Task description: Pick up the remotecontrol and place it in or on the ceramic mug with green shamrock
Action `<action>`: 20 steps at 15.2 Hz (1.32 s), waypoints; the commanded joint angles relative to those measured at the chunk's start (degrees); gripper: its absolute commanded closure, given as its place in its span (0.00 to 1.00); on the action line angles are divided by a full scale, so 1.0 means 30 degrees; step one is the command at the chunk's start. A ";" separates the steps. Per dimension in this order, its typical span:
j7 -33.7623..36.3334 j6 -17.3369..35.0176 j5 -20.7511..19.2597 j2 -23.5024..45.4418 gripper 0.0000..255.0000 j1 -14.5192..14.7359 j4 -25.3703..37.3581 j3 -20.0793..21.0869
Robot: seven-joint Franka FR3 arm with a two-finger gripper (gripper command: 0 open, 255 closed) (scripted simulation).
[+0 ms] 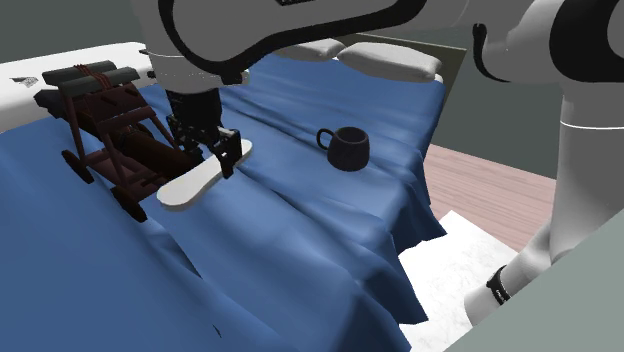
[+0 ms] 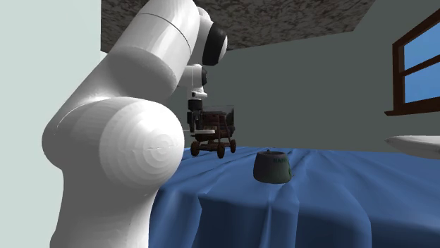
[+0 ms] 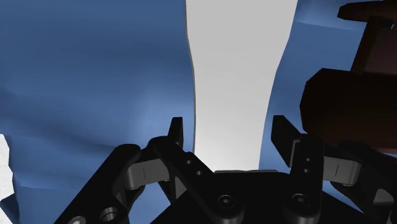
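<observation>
The flat, pale grey oblong remote [image 1: 185, 190] was held above the blue-sheeted bed [image 1: 300, 260], its long axis running from near left to far right in the shoulder view, beside a dark red-brown wheeled cart [image 1: 110, 130]. The white arm [image 1: 230, 35] reached steeply down. Its black claw [image 1: 212, 158] held the remote's far end. A dark handled mug [image 1: 345, 148] stood well apart to the right.

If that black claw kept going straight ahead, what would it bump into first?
Probably the blue bed cover, as the white remote is already held above it; the gap left is unclear.
</observation>
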 commanded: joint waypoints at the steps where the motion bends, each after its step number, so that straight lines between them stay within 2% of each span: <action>1: -0.0055 -0.0504 0.0064 -0.0079 1.00 0.0065 0.0458 0.0043; 2: -0.0064 -0.0586 0.0071 -0.0083 1.00 0.0080 0.0541 0.0047; 7: -0.2369 0.0698 0.1832 -0.2824 1.00 -0.3137 -0.2903 0.0356; 12: -0.5137 0.1536 0.3608 -0.5242 1.00 -0.5752 -0.5430 0.0146; 20: -0.9748 0.2127 0.5774 -0.8063 1.00 -0.8705 -0.7996 -0.1155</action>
